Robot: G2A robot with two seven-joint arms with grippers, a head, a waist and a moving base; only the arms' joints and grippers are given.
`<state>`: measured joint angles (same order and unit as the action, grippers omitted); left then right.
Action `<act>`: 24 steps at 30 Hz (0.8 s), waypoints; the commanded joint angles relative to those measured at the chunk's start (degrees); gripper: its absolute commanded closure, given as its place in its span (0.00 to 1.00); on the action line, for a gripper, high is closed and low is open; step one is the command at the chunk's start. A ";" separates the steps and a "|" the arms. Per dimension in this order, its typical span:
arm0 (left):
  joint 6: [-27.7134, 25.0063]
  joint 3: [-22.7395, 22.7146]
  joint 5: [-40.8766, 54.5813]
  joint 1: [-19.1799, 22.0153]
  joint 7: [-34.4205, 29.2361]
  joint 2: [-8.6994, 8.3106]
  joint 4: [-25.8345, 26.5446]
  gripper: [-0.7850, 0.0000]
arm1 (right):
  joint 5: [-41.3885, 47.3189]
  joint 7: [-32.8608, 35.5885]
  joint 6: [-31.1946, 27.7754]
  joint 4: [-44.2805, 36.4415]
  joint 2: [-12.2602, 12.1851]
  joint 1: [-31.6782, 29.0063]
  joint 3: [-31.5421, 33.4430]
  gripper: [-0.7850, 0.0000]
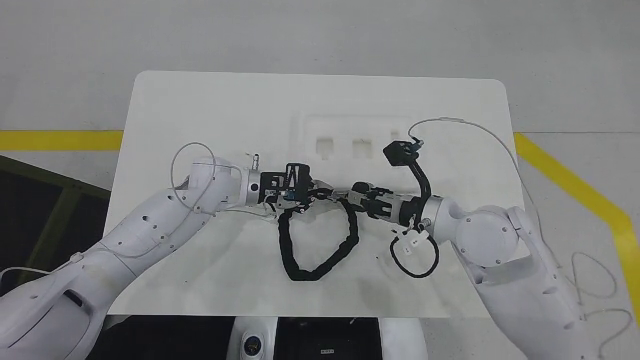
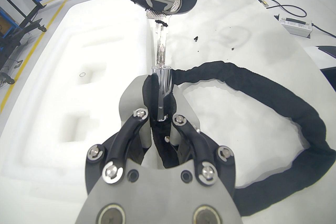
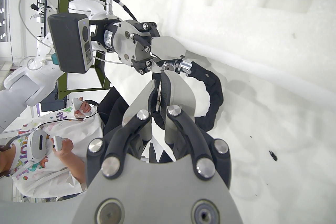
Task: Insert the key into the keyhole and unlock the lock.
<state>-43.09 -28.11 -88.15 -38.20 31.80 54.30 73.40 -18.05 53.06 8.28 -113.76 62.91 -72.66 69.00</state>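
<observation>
Taking the top view as a clock centred where the two grippers meet, the black sleeved chain comes nearest. Its loop lies on the table toward six o'clock, with the near table edge not far beyond it. At the centre the left gripper, reaching in from eight o'clock, is clamped around the chrome lock cylinder that the chain runs from. The right gripper, reaching in from four o'clock, pinches the bow of the key. The blade's tip meets the cylinder's end face at the keyhole, and most of the blade is bare; how deep the tip sits cannot be told. The step in hand looks like the very start of insertion. Next the right arm would need a straight push along the cylinder's axis while the left holds firm, then a twist of the key. Blade and cylinder look well in line. Toward twelve o'clock the white foam tray has a raised rim near the grippers, so a drift that way risks a bump. The best room seems upward and along the nine-to-three line, with the far table edge well apart.
</observation>
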 commanded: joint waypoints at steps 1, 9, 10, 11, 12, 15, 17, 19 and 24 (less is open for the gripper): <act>0.00 0.00 0.00 0.00 0.00 0.00 0.00 1.00 | 0.00 0.01 0.09 0.02 -0.03 -0.03 -0.05 1.00; 0.00 0.00 0.00 0.00 0.00 0.00 0.00 1.00 | 0.49 -0.33 0.10 0.01 -0.19 -0.49 0.22 1.00; 0.00 0.00 0.00 0.00 0.00 0.00 0.00 1.00 | 0.54 -0.41 0.11 0.01 -0.22 -0.59 0.30 1.00; 0.00 0.00 0.00 0.00 0.00 0.00 0.00 1.00 | 0.48 -0.38 0.12 0.04 -0.25 -0.67 0.33 1.00; 0.00 0.00 0.00 0.00 0.00 0.00 0.00 1.00 | 0.51 -0.35 0.10 0.05 -0.27 -0.72 0.35 1.00; 0.00 0.00 0.00 0.00 0.00 0.00 0.00 1.00 | 0.63 -0.38 0.06 0.16 -0.32 -0.74 0.31 1.00; 0.00 0.00 0.00 0.00 0.00 0.00 0.00 1.00 | 0.55 -0.39 0.10 0.21 -0.35 -0.68 0.23 1.00; 0.00 0.00 0.00 0.00 0.00 0.00 0.00 1.00 | 0.49 -0.44 0.26 0.31 -0.36 -0.54 0.15 1.00; 0.00 0.00 0.00 0.00 0.00 0.00 0.00 1.00 | 0.58 -0.60 0.67 0.68 -0.38 -0.16 -0.04 1.00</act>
<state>-43.09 -28.11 -88.15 -38.20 31.80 54.30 73.40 -17.52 52.48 8.92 -113.11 62.54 -72.86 68.98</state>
